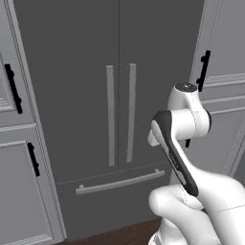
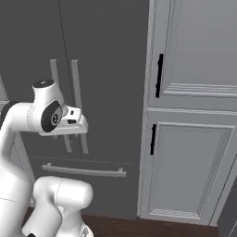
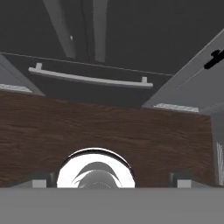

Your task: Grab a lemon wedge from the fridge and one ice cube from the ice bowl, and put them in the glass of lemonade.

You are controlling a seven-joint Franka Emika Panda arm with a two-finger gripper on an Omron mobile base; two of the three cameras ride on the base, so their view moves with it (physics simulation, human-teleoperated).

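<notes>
I face the fridge, both doors shut, its two long handles side by side above the drawer. My pincer points down at the wooden floor before the drawer, jaws spread wide, holding nothing. Grey cabinets flank the fridge.

One fridge with two doors, three light handles, and four black cabinet handles.

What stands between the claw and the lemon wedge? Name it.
The fridge itself: both doors are shut, handles side by side at the centre seam, so whatever is inside stays hidden. The open claw points down at the wooden floor, holding nothing.
</notes>
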